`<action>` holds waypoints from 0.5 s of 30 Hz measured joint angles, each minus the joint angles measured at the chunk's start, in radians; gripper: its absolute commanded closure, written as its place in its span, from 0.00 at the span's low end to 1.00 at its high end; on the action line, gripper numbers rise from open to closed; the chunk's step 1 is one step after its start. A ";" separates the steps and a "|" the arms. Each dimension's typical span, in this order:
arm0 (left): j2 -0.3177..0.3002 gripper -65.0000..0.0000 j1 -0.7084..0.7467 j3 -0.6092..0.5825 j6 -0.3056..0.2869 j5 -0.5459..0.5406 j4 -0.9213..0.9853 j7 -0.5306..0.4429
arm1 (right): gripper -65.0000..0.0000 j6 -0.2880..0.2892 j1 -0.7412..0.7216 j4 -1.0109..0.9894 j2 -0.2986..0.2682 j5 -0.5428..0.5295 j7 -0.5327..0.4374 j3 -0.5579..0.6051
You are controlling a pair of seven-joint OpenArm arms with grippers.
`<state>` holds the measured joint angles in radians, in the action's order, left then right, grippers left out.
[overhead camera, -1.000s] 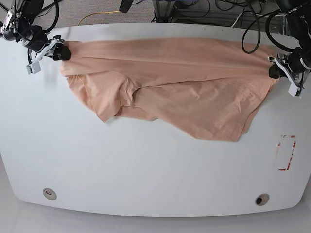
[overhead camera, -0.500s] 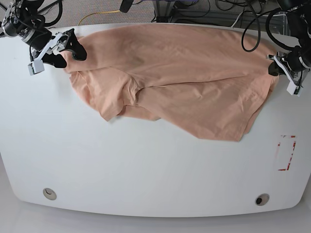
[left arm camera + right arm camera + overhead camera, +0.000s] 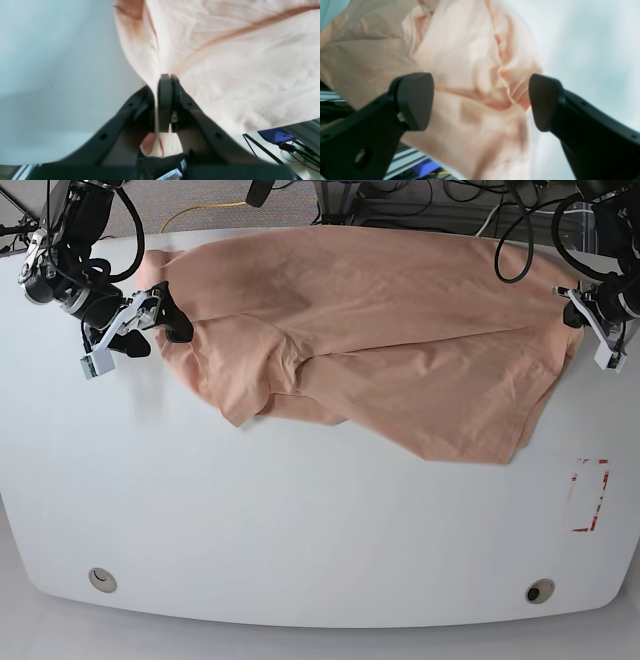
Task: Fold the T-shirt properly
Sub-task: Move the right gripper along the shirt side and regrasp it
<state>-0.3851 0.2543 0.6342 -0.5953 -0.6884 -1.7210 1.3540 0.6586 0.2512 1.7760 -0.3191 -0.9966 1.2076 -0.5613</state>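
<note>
The peach-pink T-shirt (image 3: 380, 330) lies crumpled and plain side up across the back half of the white table (image 3: 300, 520); no patch shows. My left gripper (image 3: 574, 315) is at the table's right edge, shut on the shirt's right-hand edge. In the left wrist view its closed pads (image 3: 166, 78) pinch a fold of the cloth (image 3: 237, 62). My right gripper (image 3: 160, 335) is open at the shirt's left edge. In the right wrist view its fingers (image 3: 415, 100) stand wide apart over loose fabric (image 3: 470, 62), holding nothing.
A red dashed rectangle (image 3: 589, 495) is marked on the table near the right front. Two round holes (image 3: 101, 579) (image 3: 540, 591) sit near the front edge. Cables (image 3: 420, 205) lie behind the table's back edge.
My right gripper has opened, let go of the shirt's left corner and moved toward the front. The shirt has gone slack and shifted right. The left gripper keeps its grip.
</note>
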 measured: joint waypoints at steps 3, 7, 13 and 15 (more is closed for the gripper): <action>-0.001 1.00 0.000 0.000 0.000 0.001 0.000 0.000 | 0.12 0.000 -0.052 -0.029 -0.008 0.052 0.002 0.069; 0.001 1.00 0.000 0.000 0.000 0.001 0.000 0.000 | 0.12 0.004 -0.124 -0.071 0.003 0.080 -0.004 0.135; 0.000 1.00 0.000 0.000 0.000 0.000 0.000 0.000 | 0.13 0.004 -0.168 -0.176 0.003 0.111 -0.031 0.229; 0.000 1.00 0.000 0.000 0.000 -0.001 0.000 0.000 | 0.13 0.003 -0.177 -0.215 -0.002 0.126 -0.044 0.262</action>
<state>-0.3855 0.2546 0.6338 -0.5957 -0.6891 -1.7214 1.3537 0.6621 0.0738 1.5612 -0.3210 -0.8703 1.1633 -0.2996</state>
